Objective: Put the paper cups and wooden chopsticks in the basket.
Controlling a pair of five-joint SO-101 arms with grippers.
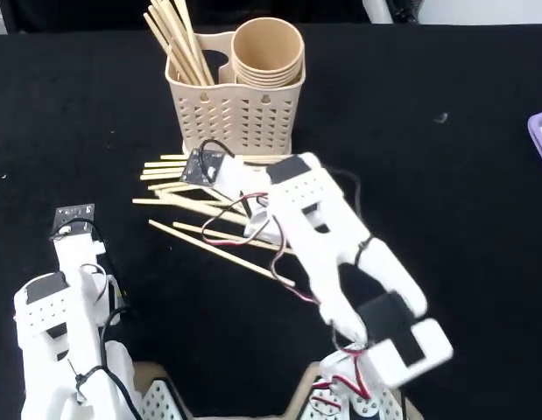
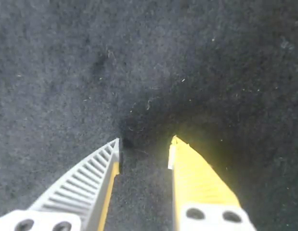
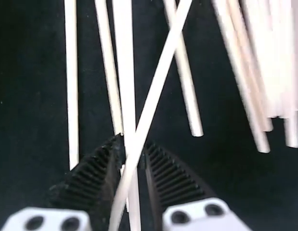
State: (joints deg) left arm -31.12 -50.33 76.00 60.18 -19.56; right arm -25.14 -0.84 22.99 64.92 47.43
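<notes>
- The right gripper has its jaws drawn narrow on a slanting chopstick, apparently picking one out of the pile to lift.
- Around it, the loose chopsticks lie fanned on the black table, just near of the basket.
- Inside the basket, the paper cups sit stacked on the right and the standing chopsticks on the left, so the cups look done.
- The left gripper hangs partly open over bare table at near left, out of the way.

Wooden chopsticks; plastic basket; matt cloth table.
</notes>
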